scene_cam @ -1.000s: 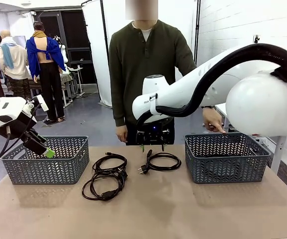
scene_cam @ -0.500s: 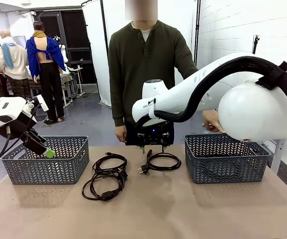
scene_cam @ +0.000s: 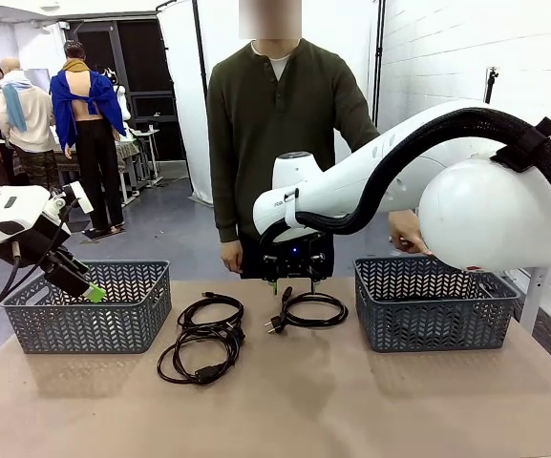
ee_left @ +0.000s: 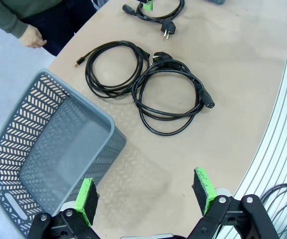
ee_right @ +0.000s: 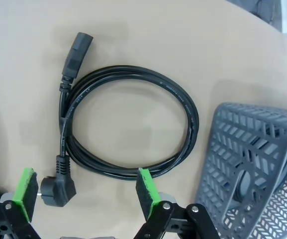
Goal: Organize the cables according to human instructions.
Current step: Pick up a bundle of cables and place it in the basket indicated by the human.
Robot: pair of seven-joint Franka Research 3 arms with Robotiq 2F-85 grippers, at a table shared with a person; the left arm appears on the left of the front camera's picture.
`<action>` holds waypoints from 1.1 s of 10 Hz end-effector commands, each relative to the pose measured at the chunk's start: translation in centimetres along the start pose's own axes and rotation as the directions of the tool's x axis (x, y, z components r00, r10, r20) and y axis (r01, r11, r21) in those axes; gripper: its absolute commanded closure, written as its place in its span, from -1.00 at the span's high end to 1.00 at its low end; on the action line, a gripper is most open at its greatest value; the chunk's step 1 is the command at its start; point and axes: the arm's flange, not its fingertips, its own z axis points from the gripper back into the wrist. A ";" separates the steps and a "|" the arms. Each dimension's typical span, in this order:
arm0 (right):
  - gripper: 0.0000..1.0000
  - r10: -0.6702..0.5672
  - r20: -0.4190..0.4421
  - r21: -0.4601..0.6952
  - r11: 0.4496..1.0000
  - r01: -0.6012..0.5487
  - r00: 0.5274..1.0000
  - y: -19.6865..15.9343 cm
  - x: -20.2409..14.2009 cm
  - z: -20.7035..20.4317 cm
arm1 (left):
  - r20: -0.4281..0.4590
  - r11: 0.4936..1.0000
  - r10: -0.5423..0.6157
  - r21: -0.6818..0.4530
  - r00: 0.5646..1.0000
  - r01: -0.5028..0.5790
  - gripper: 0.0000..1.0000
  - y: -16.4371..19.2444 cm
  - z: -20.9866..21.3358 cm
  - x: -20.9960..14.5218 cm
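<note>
From the front, the right end effector hangs just above the far edge of the right cable, which lies coiled on the bench between the two baskets. Its jaws are wide apart and hold nothing. The person's hand points down at the right basket, so we judge that this cable is meant to go there. The left end effector hovers over the near rim of the left basket. The far-left cable and the near-left cable lie overlapping just right of that basket.

In the left wrist view, the left end effector is fully open and empty above the bench edge. The left basket looks bare inside, and the two overlapping coils lie beyond it, untouched.

In the right wrist view, the green pads straddle the near arc of the right cable without touching it. The round plug lies close to one pad, and the right basket's corner is beside the other.

We take the step in hand to be the approach to a further pick. Next we need to come straight down so the pads bracket the bundled strands, not the plug. Then we close firmly, lift until the whole coil is clear of the bench, and carry it right over the basket rim.
</note>
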 end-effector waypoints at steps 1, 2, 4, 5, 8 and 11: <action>1.00 -0.047 -0.003 0.003 0.999 0.047 0.999 0.5 0.6 -0.5 | 0.000 1.000 -0.001 -0.006 1.000 0.001 1.00 0.2 0.0 -0.2; 1.00 -0.055 -0.010 0.002 0.998 0.055 0.998 0.6 0.8 -1.1 | 0.000 1.000 -0.001 -0.006 1.000 0.001 1.00 0.2 0.0 -0.2; 1.00 -0.075 -0.012 -0.003 0.997 0.075 0.997 0.5 1.0 -2.3 | 0.000 1.000 -0.001 -0.006 1.000 0.001 1.00 0.2 0.0 -0.2; 1.00 -0.081 -0.010 0.001 0.997 0.081 0.997 0.5 1.1 -2.7 | 0.000 1.000 -0.001 -0.006 1.000 0.001 1.00 0.2 0.0 -0.2; 1.00 -0.083 -0.034 -0.007 0.997 0.082 0.996 0.8 1.3 -4.2 | 0.000 1.000 -0.001 -0.006 1.000 0.001 1.00 0.2 0.0 -0.2; 1.00 -0.073 -0.050 -0.053 0.996 0.070 0.996 1.2 1.7 -5.3 | 0.000 1.000 -0.001 -0.006 1.000 0.001 1.00 0.2 0.0 -0.2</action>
